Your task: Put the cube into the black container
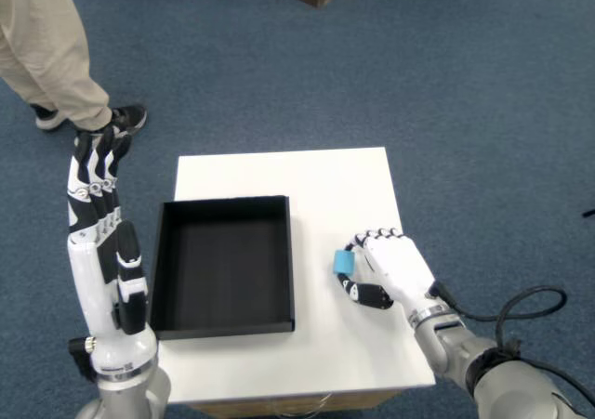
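A small blue cube (346, 263) sits at the right half of the white table (307, 179), pinched between the thumb and curled fingers of my right hand (386, 270). The hand is low over the table, palm down, shut on the cube. The black container (223, 266) is an open shallow tray lying to the left of the cube, a short gap apart, with nothing inside it.
My left hand (98, 196) stands upright with straight fingers beside the tray's left wall. A person's legs and shoe (65, 75) are on the blue carpet at the upper left. A black cable (521, 307) loops by my right forearm.
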